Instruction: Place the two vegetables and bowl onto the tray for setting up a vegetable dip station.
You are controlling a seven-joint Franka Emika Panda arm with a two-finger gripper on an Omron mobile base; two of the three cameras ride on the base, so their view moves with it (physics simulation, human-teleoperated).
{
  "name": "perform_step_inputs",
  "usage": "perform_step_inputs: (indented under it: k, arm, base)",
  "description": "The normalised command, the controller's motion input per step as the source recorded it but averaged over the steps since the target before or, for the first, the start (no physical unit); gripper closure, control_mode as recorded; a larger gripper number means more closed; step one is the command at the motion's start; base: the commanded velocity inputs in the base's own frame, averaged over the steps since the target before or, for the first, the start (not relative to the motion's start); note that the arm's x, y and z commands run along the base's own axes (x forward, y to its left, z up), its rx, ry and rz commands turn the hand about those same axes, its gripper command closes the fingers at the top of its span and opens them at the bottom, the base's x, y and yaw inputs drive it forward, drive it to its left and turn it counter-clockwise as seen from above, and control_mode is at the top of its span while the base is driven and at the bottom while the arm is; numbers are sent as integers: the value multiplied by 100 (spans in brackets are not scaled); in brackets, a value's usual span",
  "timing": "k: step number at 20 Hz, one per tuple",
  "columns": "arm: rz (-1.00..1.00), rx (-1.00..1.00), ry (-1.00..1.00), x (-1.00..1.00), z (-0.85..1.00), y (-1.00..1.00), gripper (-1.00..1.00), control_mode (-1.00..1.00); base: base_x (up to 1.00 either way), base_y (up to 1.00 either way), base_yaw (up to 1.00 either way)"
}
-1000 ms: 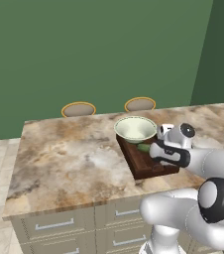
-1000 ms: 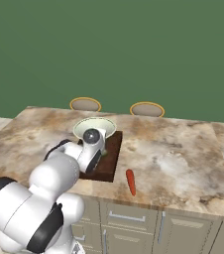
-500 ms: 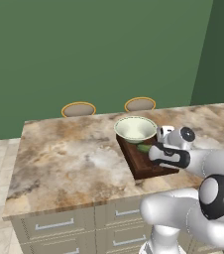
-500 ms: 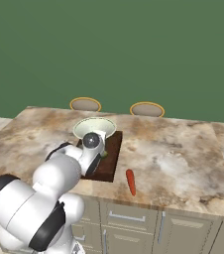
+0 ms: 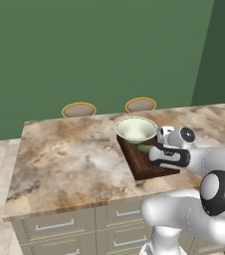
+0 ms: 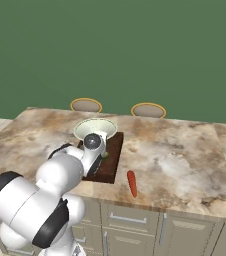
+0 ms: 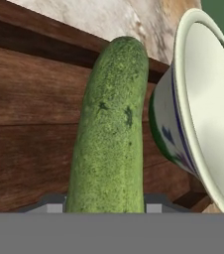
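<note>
The dark green cucumber (image 7: 109, 139) lies crosswise low on the brown wooden tray (image 7: 29, 149), right beside the cream bowl (image 7: 208, 99). My gripper (image 7: 106, 206) is shut on the cucumber's near end, its jaws on either side. From the left base view the gripper (image 5: 152, 149) reaches over the tray (image 5: 144, 169) with the cucumber (image 5: 144, 148) poking out to the left, by the bowl (image 5: 136, 129) at the tray's far end. The orange-red carrot (image 6: 131, 183) lies on the counter to the right of the tray (image 6: 110, 169), near the front edge. The arm hides part of the bowl (image 6: 96, 127).
Two yellow-rimmed stool seats (image 5: 78, 109) (image 5: 140, 104) stand behind the marble counter (image 5: 69, 154). A green wall rises behind them. Drawers run under the counter's front edge (image 6: 135, 205).
The hand has sunk a little toward the tray with the cucumber. The bowl and the carrot have stayed put.
</note>
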Motion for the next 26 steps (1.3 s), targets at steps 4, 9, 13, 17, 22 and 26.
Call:
perform_step_inputs:
  k: [4,9,13,17,22,26]
  arm:
    - [0,0,0,0,-2,0,100,-100]
    - [0,0,-2,0,-11,0,100,-100]
    - [0,0,-3,0,-15,0,100,-100]
    - [0,0,-3,0,-15,0,100,-100]
    - [0,0,-1,0,-12,0,100,-100]
    - [0,0,-1,0,-8,0,100,-100]
  base:
    - [0,0,0]
    - [0,0,0]
    - [0,0,0]
    - [0,0,0]
    - [0,0,0]
    - [0,0,0]
